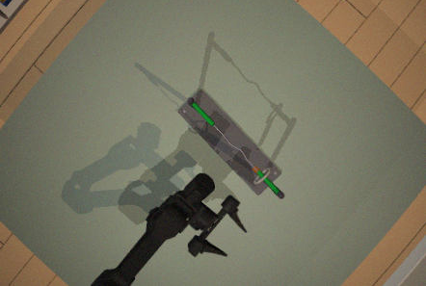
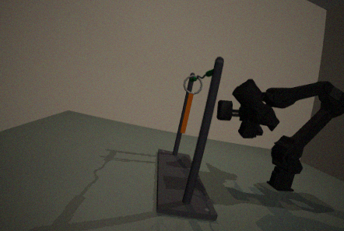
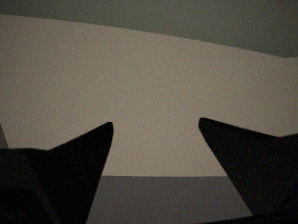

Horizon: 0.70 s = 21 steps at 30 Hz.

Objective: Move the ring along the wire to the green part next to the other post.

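The claw (image 1: 235, 242) is spread wide, its two dark pointed fingers well apart with nothing between them, and the wrist view through the gap shows only a pale wall and a strip of grey-green counter. From above, the claw sits off the near long side of the wire stand, apart from it, touching nothing. In the exterior view the claw (image 2: 225, 110) hangs in the air beside the nearer post (image 2: 202, 132), close to mid-height of that post but clear of it, with the black arm (image 2: 307, 105) reaching back to its base on the counter (image 2: 58, 159).

Out from there, the stand: a flat dark base plate (image 1: 226, 140) with a post at each end and the wire strung between the post tops. The thin grey wire (image 1: 228, 142) wavers across the middle, and a green sleeve (image 1: 202, 114) covers the wire at the far-left end in the top view.

And the ring (image 2: 193, 85)? It hangs on the other green sleeve (image 1: 271, 185), right beside the post at that end, wire threaded through it. Its orange handle (image 2: 187, 113) dangles straight down below the ring, alongside the farther post (image 2: 182, 124) in the exterior view. From above, the ring (image 1: 260, 178) shows as a pale loop with a stub of orange beside it.
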Motion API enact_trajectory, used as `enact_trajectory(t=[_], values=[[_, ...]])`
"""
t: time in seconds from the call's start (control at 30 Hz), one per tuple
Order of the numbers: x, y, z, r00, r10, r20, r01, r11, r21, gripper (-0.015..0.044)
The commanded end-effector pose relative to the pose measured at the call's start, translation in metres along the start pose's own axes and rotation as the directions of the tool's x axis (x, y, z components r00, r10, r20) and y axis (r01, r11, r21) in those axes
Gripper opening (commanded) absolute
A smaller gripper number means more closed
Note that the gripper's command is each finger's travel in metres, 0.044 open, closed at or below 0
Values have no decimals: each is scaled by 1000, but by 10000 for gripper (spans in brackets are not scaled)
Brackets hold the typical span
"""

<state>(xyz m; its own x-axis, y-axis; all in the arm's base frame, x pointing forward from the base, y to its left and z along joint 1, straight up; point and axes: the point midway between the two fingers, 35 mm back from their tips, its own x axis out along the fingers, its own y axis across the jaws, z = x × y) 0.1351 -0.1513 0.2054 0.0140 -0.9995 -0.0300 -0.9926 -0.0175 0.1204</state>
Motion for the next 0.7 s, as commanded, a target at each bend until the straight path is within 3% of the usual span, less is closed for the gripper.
enact_trajectory(t=[0.0, 0.27, 0.47, 0.67], values=[[1, 0, 1, 1000, -3, 8, 2, 1000, 10, 374], [14, -14, 59, 940, -150, 308, -6, 891, 455, 164], [13, -30, 94, 826, -318, 466, -162, 658, 735, 160], [5, -48, 114, 681, -508, 528, -391, 358, 848, 160]])
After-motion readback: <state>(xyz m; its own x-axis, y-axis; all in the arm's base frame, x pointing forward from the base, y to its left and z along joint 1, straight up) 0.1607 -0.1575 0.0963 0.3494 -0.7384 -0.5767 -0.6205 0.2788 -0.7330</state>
